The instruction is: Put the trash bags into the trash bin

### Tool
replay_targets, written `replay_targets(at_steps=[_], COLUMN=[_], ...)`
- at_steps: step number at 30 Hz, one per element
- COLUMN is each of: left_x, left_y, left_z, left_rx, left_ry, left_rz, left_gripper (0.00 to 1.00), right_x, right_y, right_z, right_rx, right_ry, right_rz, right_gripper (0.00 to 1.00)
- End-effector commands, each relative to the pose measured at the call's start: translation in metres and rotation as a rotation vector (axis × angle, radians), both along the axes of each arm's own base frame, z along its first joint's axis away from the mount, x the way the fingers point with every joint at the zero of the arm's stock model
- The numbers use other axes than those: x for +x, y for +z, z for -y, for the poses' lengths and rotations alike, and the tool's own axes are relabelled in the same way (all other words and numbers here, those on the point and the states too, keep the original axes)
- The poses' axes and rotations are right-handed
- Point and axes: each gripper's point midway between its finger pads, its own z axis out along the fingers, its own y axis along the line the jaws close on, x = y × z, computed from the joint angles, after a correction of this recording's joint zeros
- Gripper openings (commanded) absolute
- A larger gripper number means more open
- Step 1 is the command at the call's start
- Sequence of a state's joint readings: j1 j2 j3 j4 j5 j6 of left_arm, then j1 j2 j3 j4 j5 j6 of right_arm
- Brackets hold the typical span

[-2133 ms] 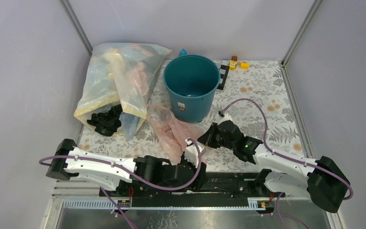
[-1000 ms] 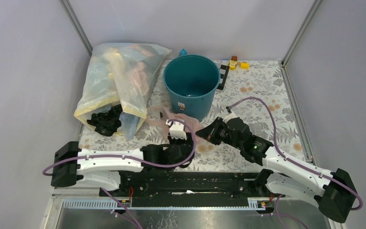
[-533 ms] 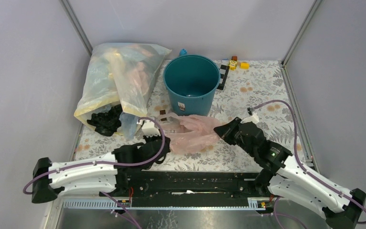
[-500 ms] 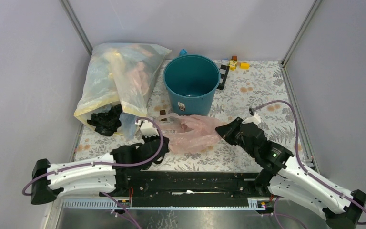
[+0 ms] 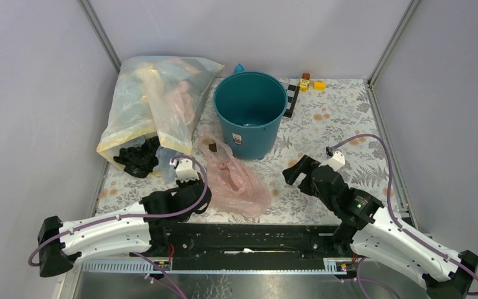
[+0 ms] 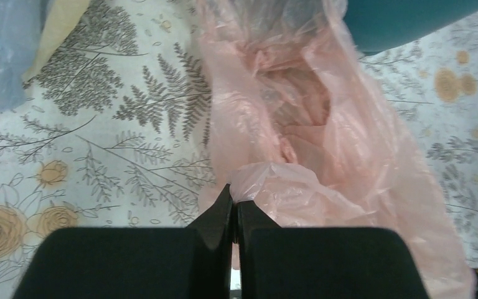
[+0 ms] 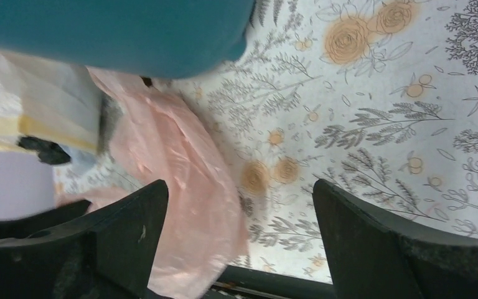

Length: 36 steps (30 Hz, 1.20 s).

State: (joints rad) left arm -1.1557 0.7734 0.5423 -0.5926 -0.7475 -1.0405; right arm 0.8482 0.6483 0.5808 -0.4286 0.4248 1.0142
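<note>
Our left hand is pinched shut on a fold of the pink trash bag, probably so we can lift the limp film by one edge. Our right hand stands wide open and empty, with the bag to its left on the bench. The trash bin stands upright just beyond both hands.

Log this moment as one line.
left gripper: shut on pink trash bag | right gripper: open, empty | trash bin: upright, no bag inside
</note>
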Motion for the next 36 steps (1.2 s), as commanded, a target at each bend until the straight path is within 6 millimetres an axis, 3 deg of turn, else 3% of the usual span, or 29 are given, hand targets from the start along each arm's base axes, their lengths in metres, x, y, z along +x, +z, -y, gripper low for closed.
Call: replay_targets(at_steps=[1, 5, 13, 19, 30, 34, 36], left_x=[0.003, 0.008, 0.016, 0.018, 0.019, 0.019, 0.019], left_y=[-0.017, -0.03, -0.05, -0.062, -0.062, -0.061, -0.061], left_z=[-0.005, -0.01, -0.007, -0.008, -0.008, -0.008, -0.008], left_rx=[0.019, 0.037, 0.001, -0.01, -0.018, -0.02, -0.023], left_ry=[0.002, 0.037, 0.02, 0.007, 0.008, 0.008, 0.009], left_rz=[-0.02, -0.053, -0.139, -0.189, -0.192, -0.19, -0.191], left_gripper=[0.0, 0.0, 0.0, 0.0, 0.0, 0.0, 0.0], right_x=[-0.014, -0.034, -0.077, -0.095, -0.087, -0.08, -0.073], right_y=[-0.023, -0.045, -0.071, -0.096, -0.067, -0.076, -0.078], right_z=[-0.002, -0.018, -0.078, -0.089, -0.122, -0.129, -0.132], right_rx=[-0.073, -0.04, 0.154, 0.157, 0.254, 0.222, 0.219], right_ry=[0.132, 0.282, 0.662, 0.807, 0.858, 0.842, 0.807], right_rz=[0.003, -0.022, -0.077, -0.089, -0.012, -0.034, -0.037], right_gripper=[0.9, 0.77, 0.55, 0.64, 0.74, 0.74, 0.68])
